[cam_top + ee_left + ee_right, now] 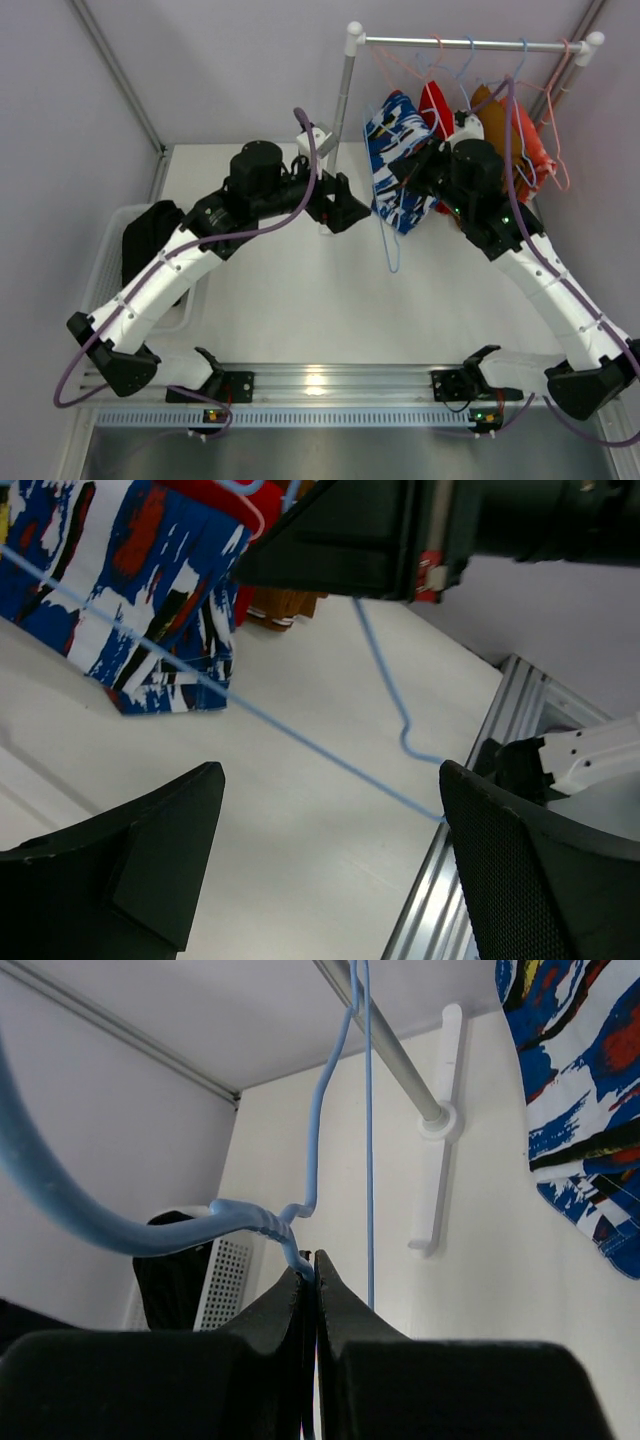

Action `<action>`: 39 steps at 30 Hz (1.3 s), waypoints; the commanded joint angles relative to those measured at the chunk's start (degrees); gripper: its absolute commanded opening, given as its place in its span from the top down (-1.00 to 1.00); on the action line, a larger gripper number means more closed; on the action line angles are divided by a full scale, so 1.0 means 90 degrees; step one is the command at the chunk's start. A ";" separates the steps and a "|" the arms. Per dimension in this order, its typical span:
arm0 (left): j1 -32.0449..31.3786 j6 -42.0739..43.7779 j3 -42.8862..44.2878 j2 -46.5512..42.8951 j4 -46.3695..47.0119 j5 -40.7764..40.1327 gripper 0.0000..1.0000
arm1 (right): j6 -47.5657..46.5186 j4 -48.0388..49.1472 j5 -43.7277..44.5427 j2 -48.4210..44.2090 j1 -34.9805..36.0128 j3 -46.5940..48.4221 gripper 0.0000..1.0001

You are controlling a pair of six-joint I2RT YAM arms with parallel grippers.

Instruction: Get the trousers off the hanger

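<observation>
The blue trousers with a white-red-black pattern (pixel 398 170) hang by the rack on a light blue wire hanger (pixel 391 250). My right gripper (pixel 410 167) is shut on that hanger's wire (pixel 300 1250), fingertips pressed together (pixel 314 1263). My left gripper (pixel 350 213) is open and empty just left of the patterned trousers (pixel 130 600), with the hanger wire (pixel 300 742) running across in front of its fingers (pixel 330 830). Red (pixel 435 103), brown (pixel 484 100) and orange-red (pixel 530 145) trousers hang on the rod behind my right arm. Black trousers (pixel 150 235) lie in the basket.
The rack's rod (pixel 470 43) and white post (pixel 343 100) stand at the back right. A white perforated basket (pixel 108 245) sits at the left edge of the table, also in the right wrist view (pixel 225 1275). An aluminium rail (pixel 320 385) runs along the near edge.
</observation>
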 commanded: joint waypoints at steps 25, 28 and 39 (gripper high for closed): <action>-0.1798 -0.1214 0.0882 0.1253 0.0701 -0.3418 -0.04 | 0.0050 0.0009 0.0603 0.0194 0.0410 0.0712 1.00; -0.1779 -0.1341 0.0804 0.1223 0.0857 -0.2969 0.30 | 0.0089 0.0048 0.0554 0.0195 0.0410 0.0692 1.00; -0.1516 -0.1917 0.0531 0.1174 0.0906 -0.2294 1.00 | 0.0089 0.0175 0.0475 0.0087 0.0410 0.0643 1.00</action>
